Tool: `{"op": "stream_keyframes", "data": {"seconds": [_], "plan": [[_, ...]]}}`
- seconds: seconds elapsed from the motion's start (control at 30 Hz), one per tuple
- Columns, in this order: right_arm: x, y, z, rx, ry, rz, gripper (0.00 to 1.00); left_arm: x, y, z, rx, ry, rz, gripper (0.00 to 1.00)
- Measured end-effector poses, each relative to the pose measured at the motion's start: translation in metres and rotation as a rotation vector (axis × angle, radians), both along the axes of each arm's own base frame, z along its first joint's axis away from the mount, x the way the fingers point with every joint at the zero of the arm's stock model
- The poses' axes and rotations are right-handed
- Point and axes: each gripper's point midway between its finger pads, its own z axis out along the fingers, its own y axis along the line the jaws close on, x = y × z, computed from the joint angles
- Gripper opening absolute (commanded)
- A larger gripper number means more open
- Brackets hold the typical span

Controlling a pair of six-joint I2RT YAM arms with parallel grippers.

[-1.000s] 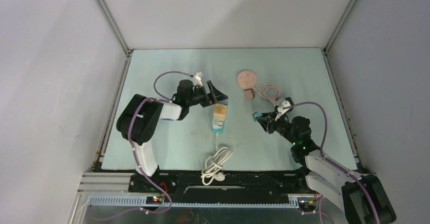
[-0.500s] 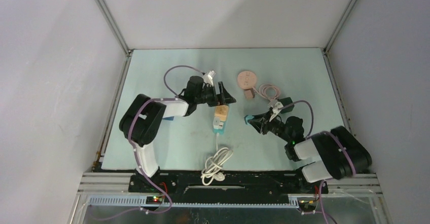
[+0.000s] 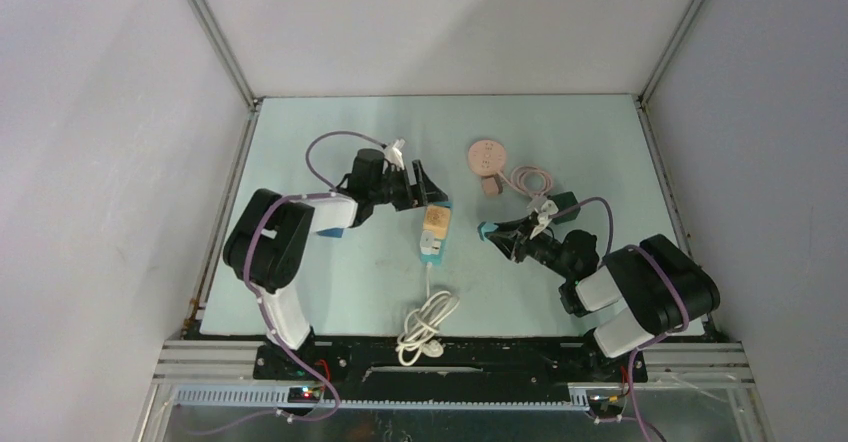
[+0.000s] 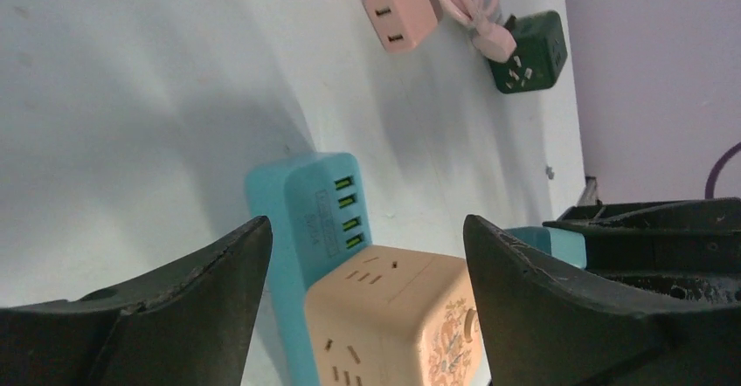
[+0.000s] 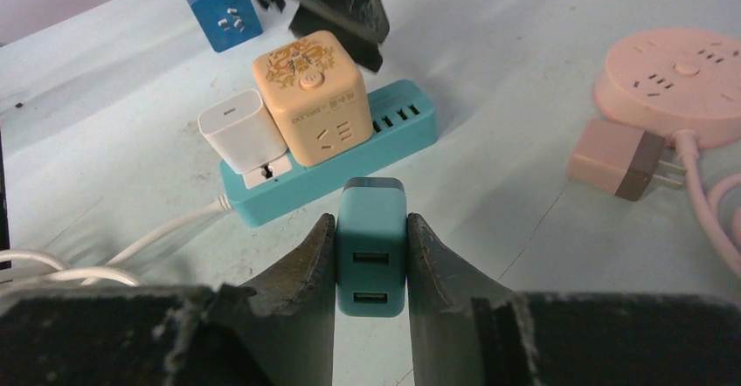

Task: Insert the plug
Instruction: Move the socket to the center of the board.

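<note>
Table: a pale green tabletop (image 3: 330, 282) is walled in by grey panels, and everything below is laid on it.
Left arm: the black and white arm (image 3: 275, 242) is stretched toward the middle of the table.
Right arm: the black and white arm (image 3: 645, 297) is folded low, and its wrist is pointed left toward the strip.
Cable: a white cord (image 3: 425, 324) is coiled near the front edge and runs up to the strip.
Power strip: a teal plastic strip (image 5: 398, 137) with green USB ports at one end is laid flat at mid-table.
Round socket: a pink disc-shaped socket (image 5: 677, 76) is set well behind the right gripper, and its pink cord is looped beside it.
Cube adapter: a peach cube with a floral print (image 5: 310, 93) is seated on the strip.
White charger: a small white block (image 5: 240, 128) is plugged in just beside the peach cube.
Left gripper: the black claw (image 4: 365, 229) is spread wide at the strip's far end. Nothing is gripped between its fingers.
Right gripper: the claw (image 5: 370, 229) is clamped on the plug.
Plug: a teal USB charger plug (image 5: 370, 255) is pinched between the right fingers. It is held near the strip's side, apart from it, and its two ports are turned toward the wrist camera.
</note>
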Motion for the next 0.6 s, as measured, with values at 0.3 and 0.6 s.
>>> {"op": "stream_keyframes", "data": {"seconds": [0.3, 0.6], "plan": [[-0.004, -0.004, 0.005, 0.005, -0.019, -0.018, 0.00, -0.026, -0.045, -0.014, -0.057, 0.076, -0.133, 0.77], [-0.008, -0.004, 0.000, -0.031, -0.048, -0.006, 0.00, -0.028, -0.053, -0.017, -0.030, 0.083, -0.159, 0.88]]}}
